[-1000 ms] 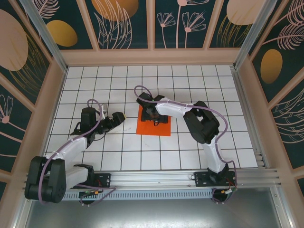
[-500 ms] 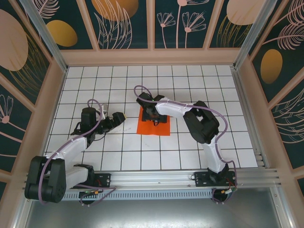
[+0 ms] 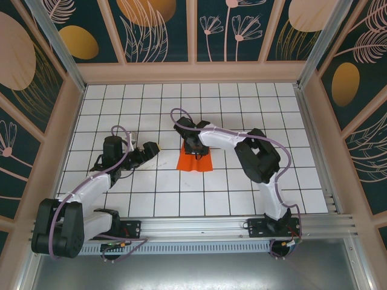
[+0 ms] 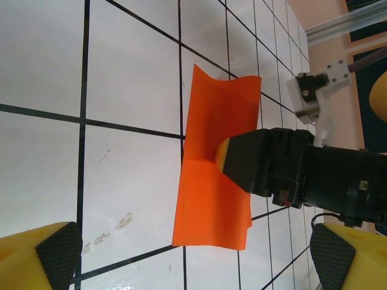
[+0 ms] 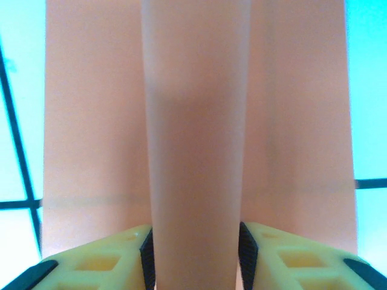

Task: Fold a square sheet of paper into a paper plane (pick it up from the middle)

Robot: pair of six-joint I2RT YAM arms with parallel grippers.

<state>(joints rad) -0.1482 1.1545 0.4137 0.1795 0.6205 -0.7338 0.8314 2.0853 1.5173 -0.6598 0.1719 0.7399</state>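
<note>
**Q:** Where is the sheet of paper (image 3: 195, 164) found in the top view?

**A:** The bright orange sheet is seen near the middle of the white tiled desk (image 3: 151, 199). It is buckled rather than flat. In the left wrist view a raised ridge is shown along its middle, and the flaps on either side slope down toward the tiles.

**Q:** How is the right end effector (image 3: 194, 151) set?

**A:** It is lowered onto the half of the sheet toward 12 o'clock, and its arm is bent round from 4 o'clock. In the right wrist view its pads (image 5: 147, 254) are drawn in narrow. The ridge of paper is clamped between them and touched on both sides, so the sheet is held at its middle.

**Q:** And the left end effector (image 3: 153, 148)?

**A:** It is placed at 9 o'clock of the sheet, near it but apart, and is pointed toward 3 o'clock. Its fingers (image 4: 57, 254) are spread wide. The sheet and the right end effector are seen beyond them.
</note>
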